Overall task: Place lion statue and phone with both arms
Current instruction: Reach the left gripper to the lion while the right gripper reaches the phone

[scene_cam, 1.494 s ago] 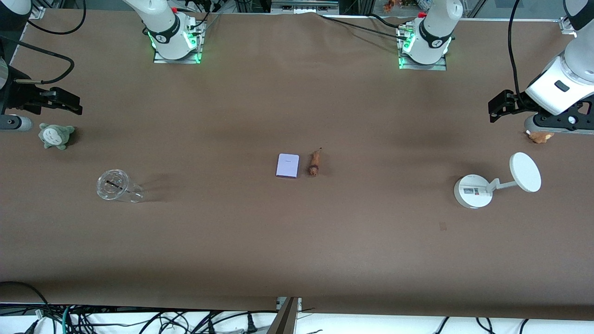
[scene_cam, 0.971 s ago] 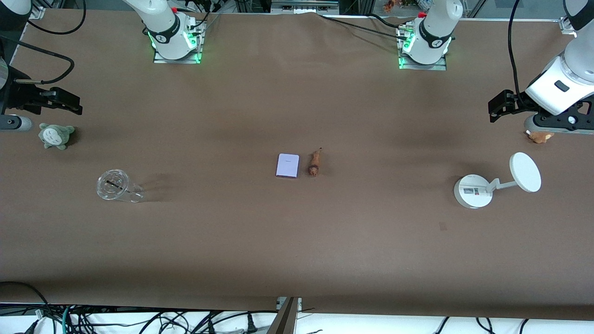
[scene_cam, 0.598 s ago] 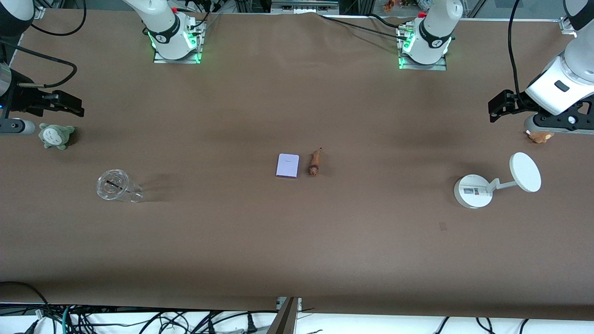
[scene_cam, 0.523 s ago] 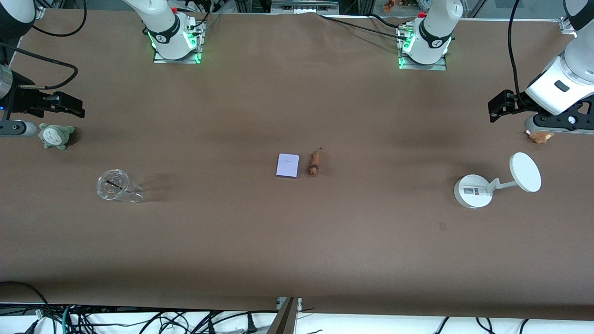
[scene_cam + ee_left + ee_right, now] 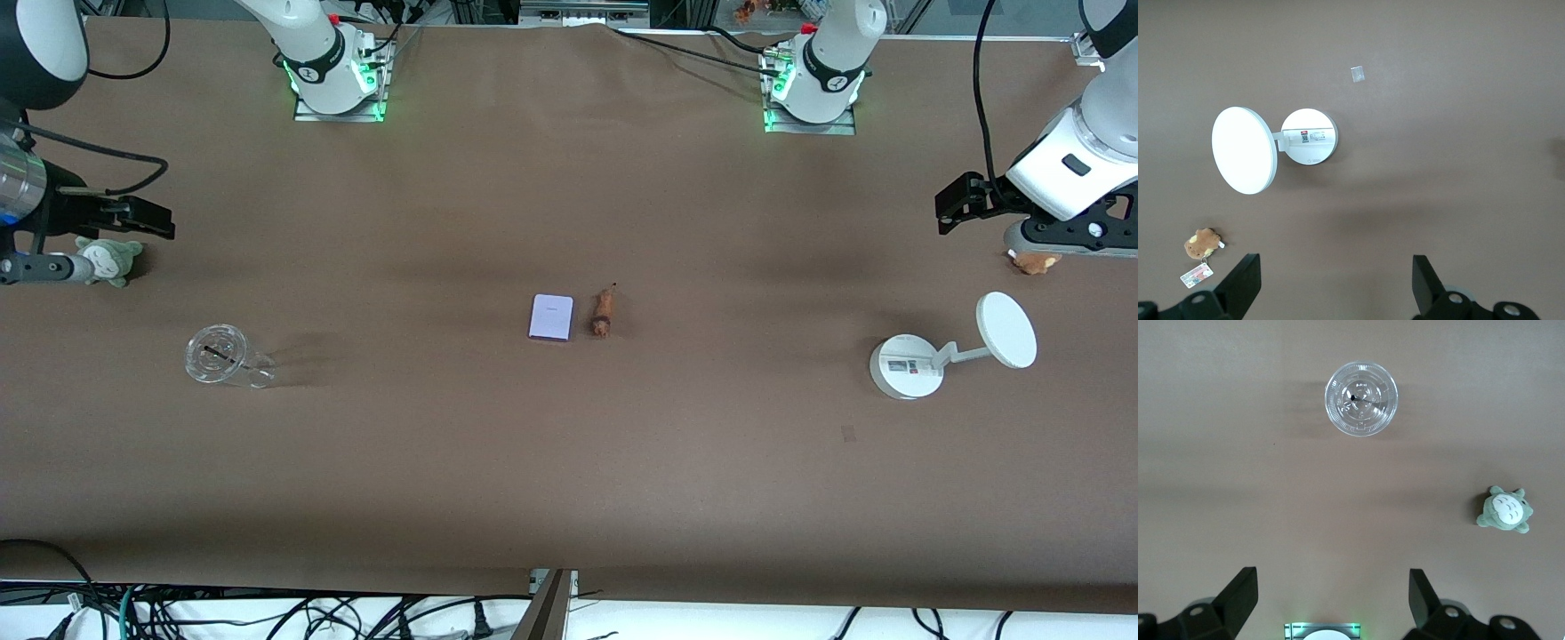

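Note:
The phone lies flat at the middle of the table, a pale lavender rectangle. The lion statue, tiny and orange-brown, lies right beside it toward the left arm's end, not touching it. My right gripper is open and empty in the air at the right arm's end of the table; its wrist view shows bare table between the fingers. My left gripper is open and empty in the air at the left arm's end, and it shows the same in its wrist view. Neither wrist view shows the phone or the lion.
A clear plastic cup and a grey-green plush sit at the right arm's end. A white round-based stand and a brown plush sit at the left arm's end.
My right arm has shifted a little toward the table's middle and nearer the front camera, now partly covering the grey-green plush. The left arm, phone and lion have not moved.

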